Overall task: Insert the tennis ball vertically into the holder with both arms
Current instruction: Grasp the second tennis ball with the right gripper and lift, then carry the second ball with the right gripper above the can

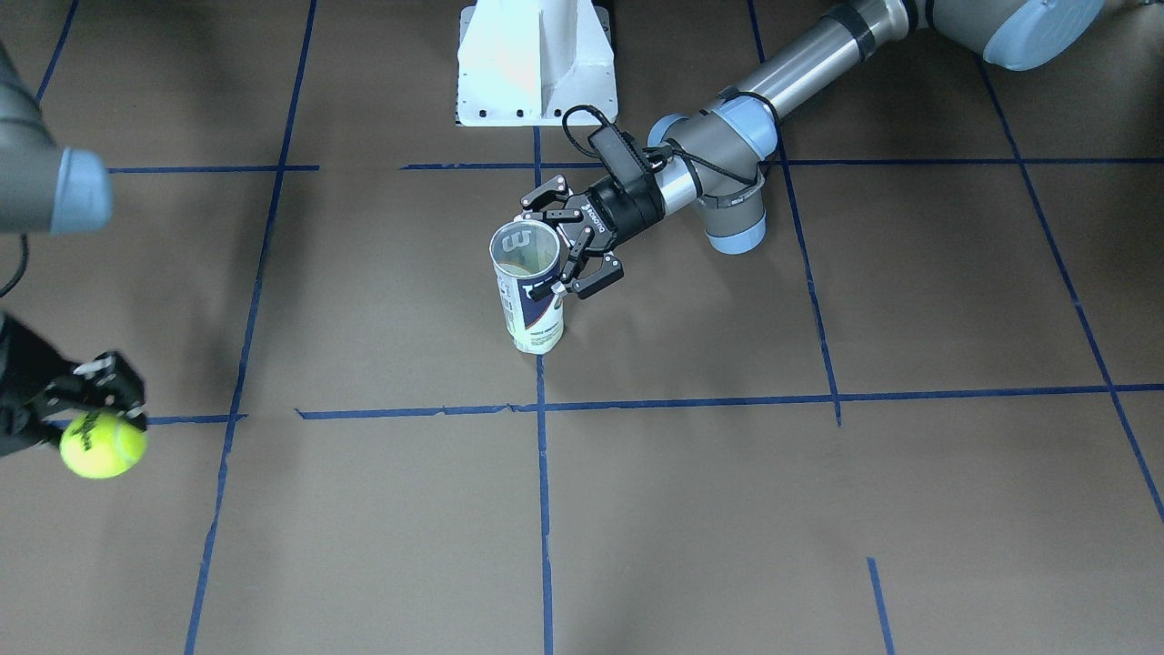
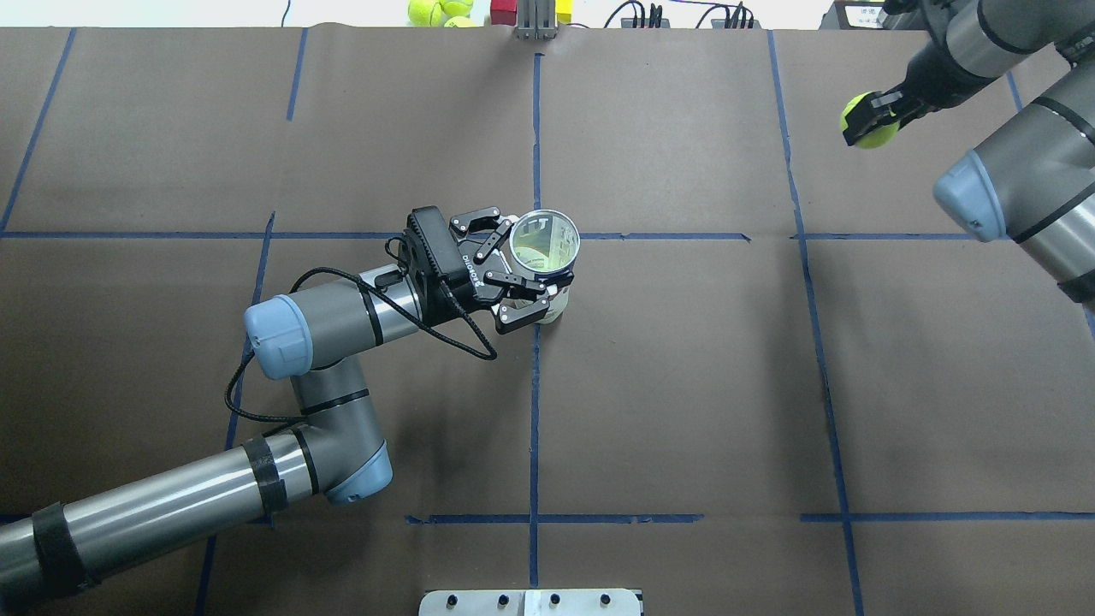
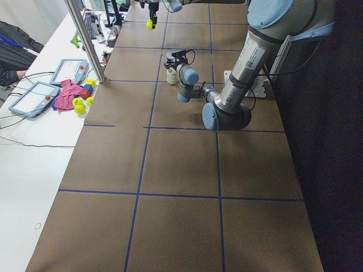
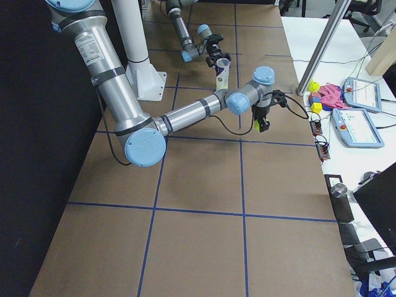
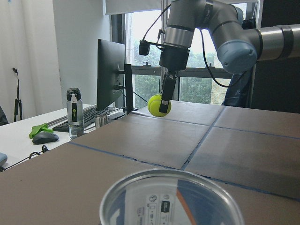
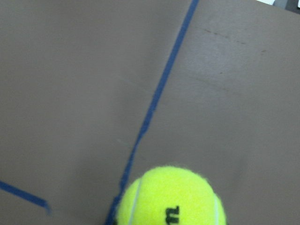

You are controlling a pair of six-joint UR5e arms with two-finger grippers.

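The can (image 1: 532, 309) is standing upright near the middle of the table (image 2: 684, 385). Its long axis is running straight up and its open metal rim is facing the ceiling. The left gripper (image 2: 516, 269) is reaching in from the side just below the rim and straddling the can, with one finger on each flank. It appears to be clamping the can, though the far fingertip is hiding behind the can's mouth in the overhead view.

The right gripper (image 2: 881, 109) is pointing down with its fingers closed on the ball (image 1: 102, 444), hanging it clear of the table, well apart from the can and far out on the robot's right.

The next move is turning on the offset between ball and mouth. In the overhead view the mouth is lying at about 8 o'clock from the ball, more across than toward the robot. In the front-facing view the mouth is lying at about 2 o'clock from the ball. The left arm is already at the can, so the right arm is likely the one facing the long traverse.

From the left wrist view the ball seems to be riding near or a little above rim height, though I am only judging that. Since the can's axis is vertical, the ball is probably needing to arrive directly over the mouth before descending, not coming in aslant. The rim is looking only a little wider than the ball, so a sideways miss is risking a knock against it.
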